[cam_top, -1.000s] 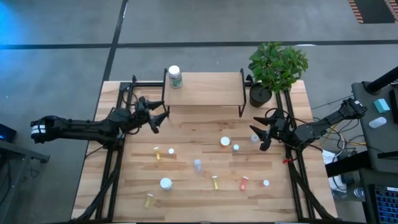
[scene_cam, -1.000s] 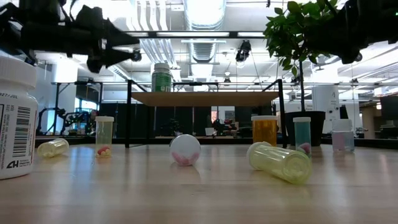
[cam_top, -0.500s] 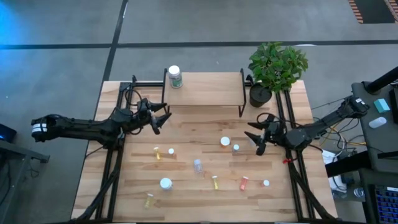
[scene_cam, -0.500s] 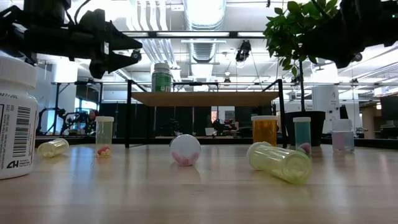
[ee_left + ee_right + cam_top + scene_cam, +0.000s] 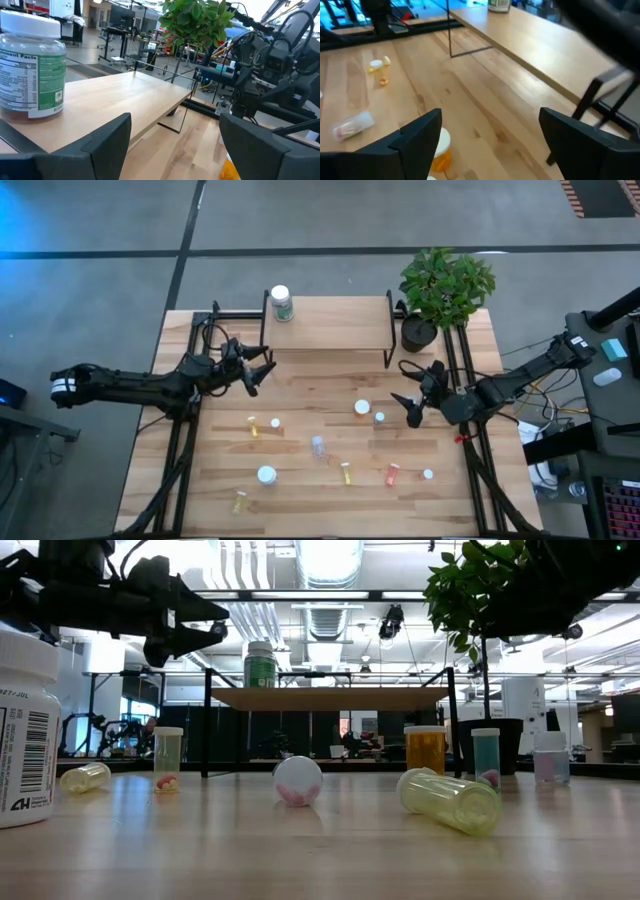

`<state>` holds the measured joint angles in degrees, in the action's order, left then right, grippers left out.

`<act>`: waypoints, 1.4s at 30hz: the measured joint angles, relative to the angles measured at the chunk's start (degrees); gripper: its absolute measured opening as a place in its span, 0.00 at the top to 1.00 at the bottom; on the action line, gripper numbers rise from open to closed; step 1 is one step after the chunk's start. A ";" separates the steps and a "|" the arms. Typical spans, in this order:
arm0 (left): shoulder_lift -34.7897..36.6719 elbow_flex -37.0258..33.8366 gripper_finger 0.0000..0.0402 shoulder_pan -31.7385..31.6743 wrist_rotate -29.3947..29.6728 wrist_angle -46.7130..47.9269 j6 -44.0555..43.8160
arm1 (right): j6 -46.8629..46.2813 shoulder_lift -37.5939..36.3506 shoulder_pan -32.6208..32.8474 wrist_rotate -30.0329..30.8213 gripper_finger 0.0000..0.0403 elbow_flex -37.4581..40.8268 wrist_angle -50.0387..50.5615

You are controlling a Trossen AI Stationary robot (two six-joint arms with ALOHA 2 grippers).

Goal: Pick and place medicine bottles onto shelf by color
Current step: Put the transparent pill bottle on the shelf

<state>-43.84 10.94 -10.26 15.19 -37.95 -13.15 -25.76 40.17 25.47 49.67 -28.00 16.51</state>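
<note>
In the low view the white bottle (image 5: 27,725) is cut off.

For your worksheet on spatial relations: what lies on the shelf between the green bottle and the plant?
Nothing: in the high view the shelf is bare from the green bottle to the plant.

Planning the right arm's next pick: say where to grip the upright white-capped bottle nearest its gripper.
Grip the white-capped bottle across its body just below the cap, descending from above. It stands upright, apart from its neighbours, and the right gripper hovers open beside it.

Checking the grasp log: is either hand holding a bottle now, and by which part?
Nothing is held: left hand and right hand are both open and empty.
</note>
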 joint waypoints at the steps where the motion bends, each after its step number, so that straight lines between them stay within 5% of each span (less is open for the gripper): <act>1: 0.01 0.02 0.29 -0.02 -0.01 -0.16 0.00 | -1.38 -0.04 0.00 0.01 0.19 0.16 1.10; 20: 0.10 0.04 0.29 0.00 -0.20 -0.15 0.06 | -29.72 1.72 0.01 -1.86 0.19 1.70 24.67; 31: 0.06 0.02 0.29 0.00 -0.20 -0.13 0.39 | -40.48 10.54 0.00 -3.01 0.19 6.53 24.61; 42: 0.03 -0.04 0.29 -0.02 -0.19 -0.13 0.28 | -38.74 11.56 0.15 -5.01 0.19 5.80 21.63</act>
<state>-43.81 10.90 -10.28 14.99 -38.09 -12.86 -64.50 51.73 25.63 44.66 -22.20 38.14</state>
